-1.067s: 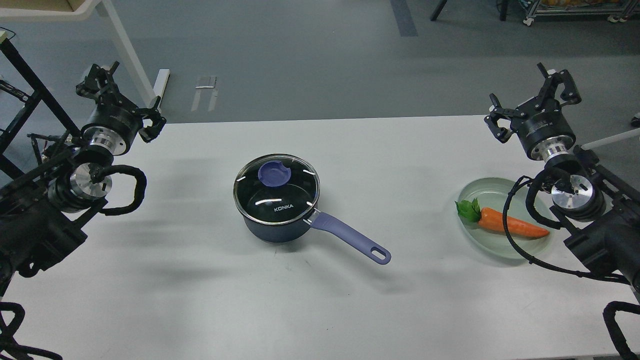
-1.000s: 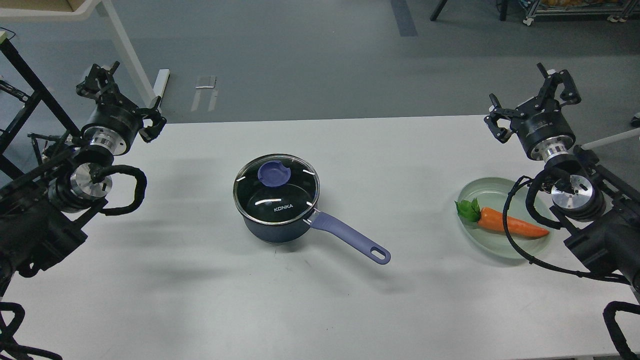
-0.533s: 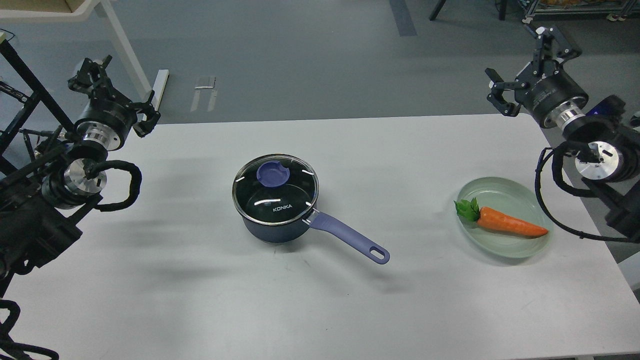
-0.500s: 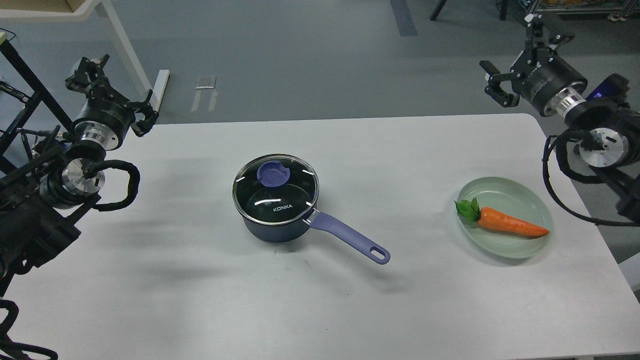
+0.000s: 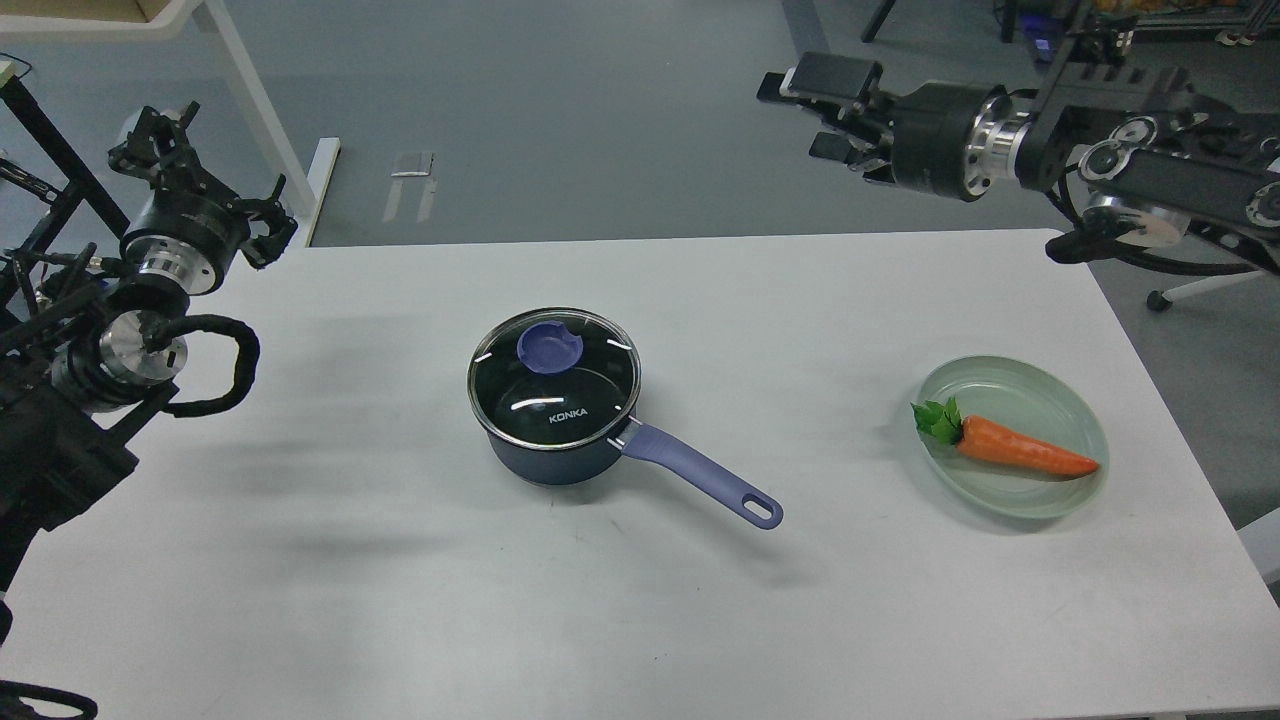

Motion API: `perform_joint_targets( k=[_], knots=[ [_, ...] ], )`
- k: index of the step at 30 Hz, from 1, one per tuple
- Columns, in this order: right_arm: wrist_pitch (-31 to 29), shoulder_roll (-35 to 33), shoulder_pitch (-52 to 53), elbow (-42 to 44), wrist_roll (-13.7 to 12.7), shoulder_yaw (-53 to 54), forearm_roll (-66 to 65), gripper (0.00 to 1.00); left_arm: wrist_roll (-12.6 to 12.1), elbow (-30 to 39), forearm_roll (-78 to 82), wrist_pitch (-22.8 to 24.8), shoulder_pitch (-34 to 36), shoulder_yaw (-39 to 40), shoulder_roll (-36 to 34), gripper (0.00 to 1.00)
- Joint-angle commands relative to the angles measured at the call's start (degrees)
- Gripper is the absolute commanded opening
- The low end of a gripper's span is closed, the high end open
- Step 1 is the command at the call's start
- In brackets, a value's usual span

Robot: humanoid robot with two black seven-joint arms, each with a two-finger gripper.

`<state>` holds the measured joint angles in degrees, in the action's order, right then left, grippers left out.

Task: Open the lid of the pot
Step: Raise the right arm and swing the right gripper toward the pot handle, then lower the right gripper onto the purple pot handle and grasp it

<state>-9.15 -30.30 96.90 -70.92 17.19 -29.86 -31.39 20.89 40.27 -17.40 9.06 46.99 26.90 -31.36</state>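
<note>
The small dark navy saucepan (image 5: 560,455) sits mid-frame on the white bench (image 5: 400,560), its round clear glass lid (image 5: 553,378) seated on it. Left end effector (image 5: 195,180) at upper left and right end effector (image 5: 825,110) at upper right both hang spread, holding nothing.

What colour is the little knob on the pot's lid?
Purple. The knob shows best in the head view, atop the glass lid.

Single head view, angled down over table (image 5: 400,620).
</note>
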Motion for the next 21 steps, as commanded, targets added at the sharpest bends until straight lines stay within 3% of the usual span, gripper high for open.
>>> perform_joint_targets(
  k=[1, 6, 12, 21],
  knots=[
    [3.7, 3.3, 5.5, -8.5, -0.5, -8.4, -9.4, 1.0, -0.1, 0.0, 0.1, 0.1, 0.4, -0.1, -0.3, 0.99],
    [6.7, 9.6, 7.4, -12.7, -1.1, -16.3, -18.7, 0.98, -0.1, 0.9, 1.9, 0.1, 0.7, -0.1, -0.5, 0.99],
    [7.0, 16.5, 6.6, -12.3, -3.8, -20.3, -21.6, 0.82, -0.1, 1.7, 2.5, 0.2, 0.8, 0.0, -1.4, 0.99],
    [7.0, 20.0, 6.4, -12.6, -4.2, -22.7, -21.7, 0.64, -0.1, 1.7, 2.5, 1.0, 0.6, -0.1, -2.7, 0.99]
  ],
)
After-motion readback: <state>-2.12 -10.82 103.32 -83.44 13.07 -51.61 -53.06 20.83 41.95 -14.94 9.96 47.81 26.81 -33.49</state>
